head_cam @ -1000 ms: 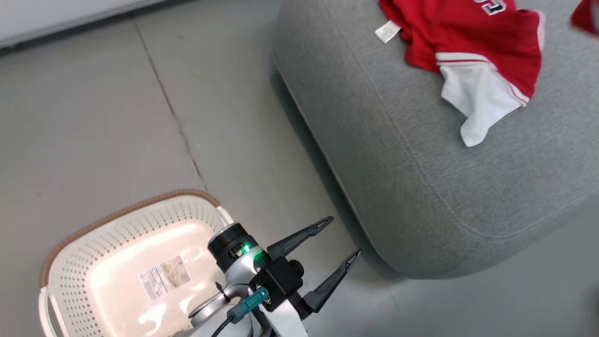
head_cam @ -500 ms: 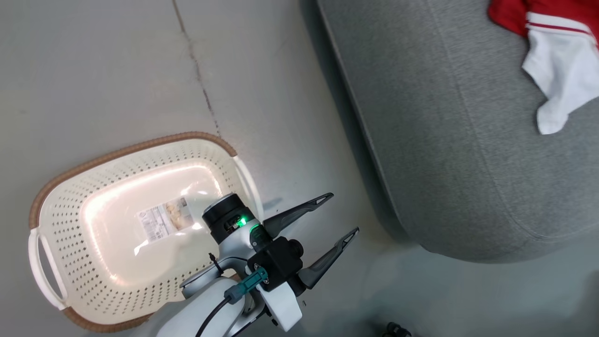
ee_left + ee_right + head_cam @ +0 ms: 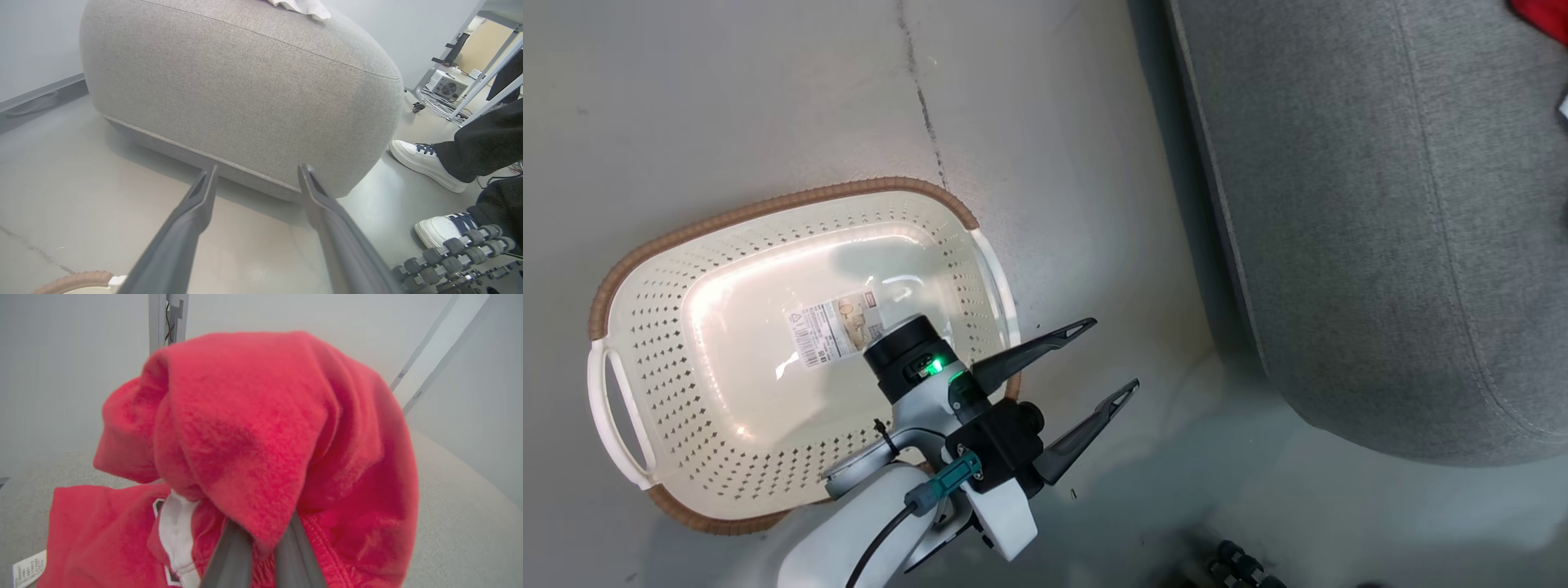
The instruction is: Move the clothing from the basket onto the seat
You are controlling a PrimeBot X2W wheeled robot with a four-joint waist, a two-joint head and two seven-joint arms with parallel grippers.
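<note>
The head camera has swung toward the basket [image 3: 768, 204], which now shows whole and empty beside the spread left tool [image 3: 1109, 355]. The right tool [image 3: 263, 543] pinches red clothing [image 3: 265, 428] over the seat [image 3: 457, 506]; releasing should finish it.

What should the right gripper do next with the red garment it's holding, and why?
Probably open the right gripper and let go. It is shut on a red garment hanging over the grey seat, beside another garment lying there, and the basket looks empty.
</note>
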